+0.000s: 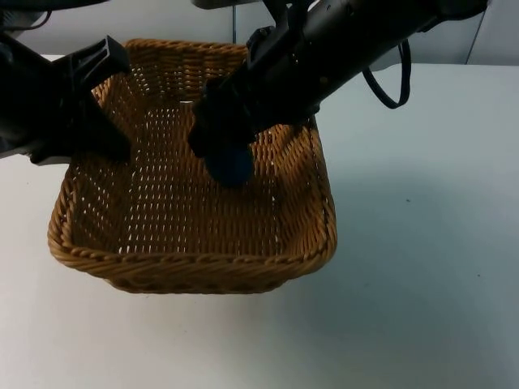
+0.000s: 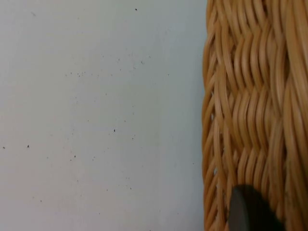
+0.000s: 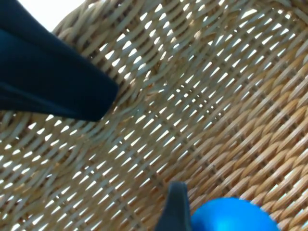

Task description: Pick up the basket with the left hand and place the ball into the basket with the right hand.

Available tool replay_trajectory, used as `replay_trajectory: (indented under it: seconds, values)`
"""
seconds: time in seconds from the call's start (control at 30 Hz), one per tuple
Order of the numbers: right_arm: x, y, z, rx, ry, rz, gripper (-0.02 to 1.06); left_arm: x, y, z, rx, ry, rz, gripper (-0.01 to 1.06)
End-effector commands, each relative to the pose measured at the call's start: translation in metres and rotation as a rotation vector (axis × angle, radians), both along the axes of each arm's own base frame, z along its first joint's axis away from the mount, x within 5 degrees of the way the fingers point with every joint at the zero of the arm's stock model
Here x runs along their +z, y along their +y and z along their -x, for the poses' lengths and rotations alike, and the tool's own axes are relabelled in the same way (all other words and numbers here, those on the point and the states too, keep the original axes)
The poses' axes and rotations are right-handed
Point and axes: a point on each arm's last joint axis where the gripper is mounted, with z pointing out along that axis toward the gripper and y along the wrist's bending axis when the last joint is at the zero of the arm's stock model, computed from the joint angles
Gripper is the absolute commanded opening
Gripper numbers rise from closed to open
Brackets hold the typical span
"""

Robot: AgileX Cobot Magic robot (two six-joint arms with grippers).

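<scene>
Left end effector (image 1: 113, 142) grips the wicker basket's (image 1: 195, 271) left wall, lifting it; right end effector (image 1: 227, 162), inside the basket, has released the blue ball (image 1: 231, 166).

Left gripper (image 1: 113, 142) clamps the basket (image 1: 195, 263) wall, one finger inside. Right gripper (image 1: 227, 166) inside the basket, blue ball (image 1: 233, 166) free of its open fingers.

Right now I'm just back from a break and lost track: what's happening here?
The left gripper is shut on the basket's left wall, holding it above the table. The right gripper reaches down inside the basket, open beside the blue ball, which rests on the woven floor. The ball has been let go.
</scene>
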Motion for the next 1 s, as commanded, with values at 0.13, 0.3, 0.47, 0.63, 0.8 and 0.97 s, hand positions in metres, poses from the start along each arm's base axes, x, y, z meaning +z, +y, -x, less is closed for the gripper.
replay_trajectory:
  seconds: [0.13,0.3,0.47,0.63,0.8,0.97]
  values:
    - [0.014,0.0,0.003,0.03,-0.035,0.006,0.69,0.006,-0.002,0.002,0.009,0.005,0.041,0.0]
    - [0.029,-0.002,0.006,0.042,-0.069,-0.001,0.77,0.006,-0.002,0.002,0.009,0.005,0.041,0.0]
    - [0.036,-0.004,0.008,0.045,-0.071,-0.006,0.8,0.006,-0.002,0.002,0.009,0.005,0.041,0.0]
    - [0.043,-0.007,0.012,0.078,-0.081,0.024,0.75,0.006,-0.002,0.002,0.009,0.005,0.041,0.0]
    - [0.065,-0.018,0.019,0.097,-0.129,0.079,0.65,0.006,-0.002,0.002,0.007,0.004,0.037,0.0]
    - [0.098,-0.028,0.029,0.086,-0.203,0.067,0.65,0.006,-0.001,0.001,0.011,0.001,0.034,0.0]
